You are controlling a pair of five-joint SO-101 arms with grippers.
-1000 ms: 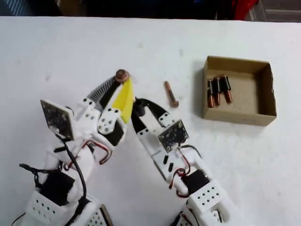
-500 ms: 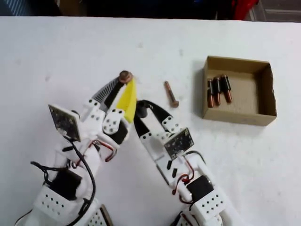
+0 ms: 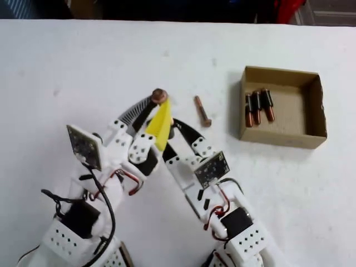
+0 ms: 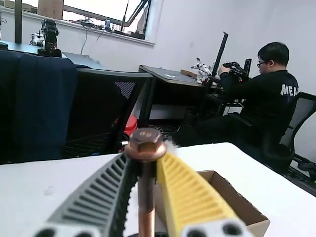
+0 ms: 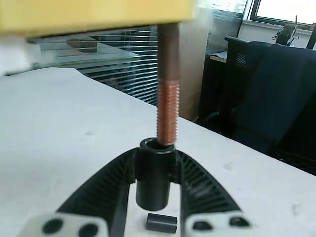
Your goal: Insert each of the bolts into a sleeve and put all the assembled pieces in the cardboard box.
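Just left of centre in the high view: the left gripper (image 3: 158, 104), one grey finger and one yellow, clenched on a copper bolt (image 3: 159, 95). Holds it upright, hex head on top, pinched just under the head, shaft hanging down between the ribbed pads (plainest in the left wrist view, where the head sits right above the fingertips).

In the right wrist view: the right gripper (image 5: 155, 161), black, grasping a short black sleeve (image 5: 154, 177) that stands on end with its open mouth up. Threaded end of the held bolt right at that mouth, touching or just inside the rim; cannot tell how deep, if at all. Below the held sleeve, on the table: a second sleeve (image 5: 161, 223), loose, lying on its side.

Back in the high view, black fingers (image 3: 183, 132) of the right gripper reaching in from the lower right and tucked beneath the yellow finger, so both grippers meeting near the middle of the frame.

A little right of them, near centre: a loose bolt (image 3: 202, 110), lying aslant on the white table (image 3: 83, 61), apart from both grippers and from the box.

At the right of the frame: the cardboard box (image 3: 281, 138), open on top. Inside, along its left wall, three assembled pieces (image 3: 257, 107) side by side, black sleeve ends toward the upper edge, copper ends toward the lower.
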